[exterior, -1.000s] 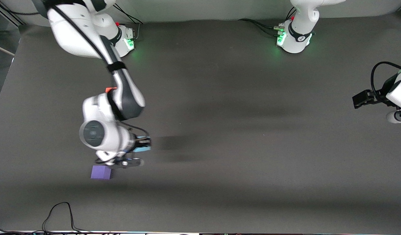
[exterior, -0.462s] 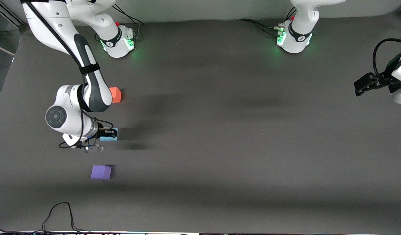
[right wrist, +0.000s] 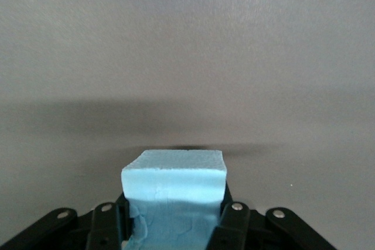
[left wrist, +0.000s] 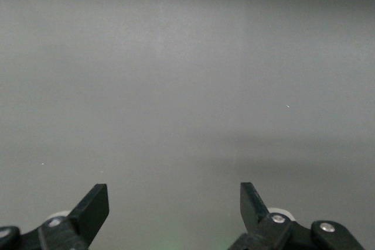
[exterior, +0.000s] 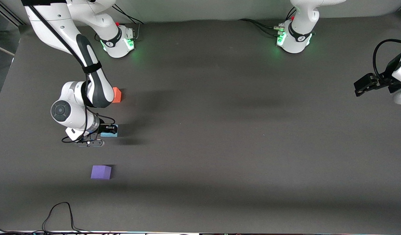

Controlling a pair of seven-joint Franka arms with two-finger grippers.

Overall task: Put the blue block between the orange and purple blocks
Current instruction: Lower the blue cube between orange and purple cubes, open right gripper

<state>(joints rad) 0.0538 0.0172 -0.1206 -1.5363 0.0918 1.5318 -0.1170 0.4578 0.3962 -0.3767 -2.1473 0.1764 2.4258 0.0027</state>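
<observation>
Foam blue block [exterior: 110,131] looks light, squashy; your right hand [exterior: 111,129] clamps its sides, left hand [left wrist: 174,212] waits released.

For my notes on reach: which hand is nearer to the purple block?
Right. The right hand, shut on the blue block, is close to the purple block; the left hand waits open at the left arm's table end.

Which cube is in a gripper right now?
The blue block, clamped in the right gripper. The orange block and purple block sit free on the table.
</observation>
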